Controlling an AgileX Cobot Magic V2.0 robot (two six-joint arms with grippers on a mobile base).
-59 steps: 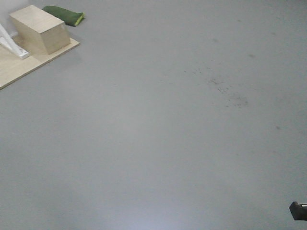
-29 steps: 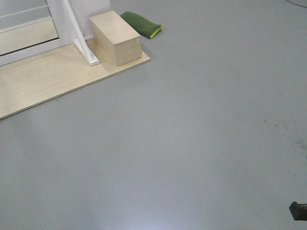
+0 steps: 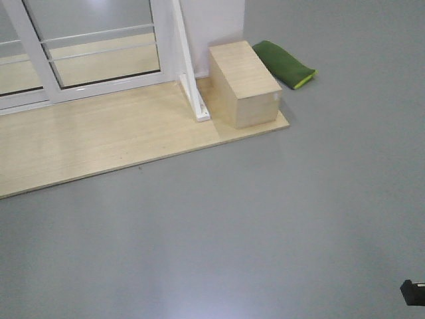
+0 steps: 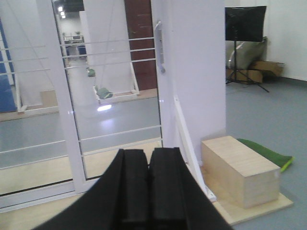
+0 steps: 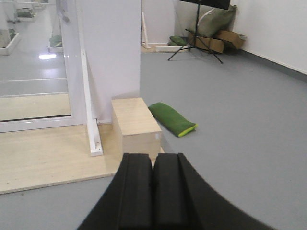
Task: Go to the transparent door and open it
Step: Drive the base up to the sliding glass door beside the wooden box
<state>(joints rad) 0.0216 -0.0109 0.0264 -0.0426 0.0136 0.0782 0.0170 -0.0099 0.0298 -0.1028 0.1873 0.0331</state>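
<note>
Transparent door (image 4: 115,96): is standing ahead of and above the left gripper (image 4: 149,158), well apart from it, at the far edge of the wooden platform (image 3: 99,139); its curved silver-grey handle (image 4: 159,48) is sitting high on the right stile, up and slightly right of the fingertips.
Left tool state: is pressing its two black pads together, with nothing between them.
Right gripper (image 5: 153,163): is also pressing its pads together and gripping nothing; the door frame is showing far off at its upper left.
Handle-less panel (image 4: 29,96): is standing just left of the door, with the same white frame and thin bars.
White brace (image 3: 189,73): is slanting down from the frame to the platform, between the door and the box.
Wooden box (image 3: 244,83): is resting on the platform's right end, just beside the brace.
Writing: a small pale sticker (image 5: 157,136) is showing on the box's corner, too small to read.
Green cushion (image 3: 285,64): is lying on the floor just beyond the box.
Floor (image 3: 265,219): is showing smooth and grey, reflecting soft light.
Room: a black panel on a tripod (image 4: 244,24) and cardboard boxes (image 4: 266,69) are standing by the far white wall.
</note>
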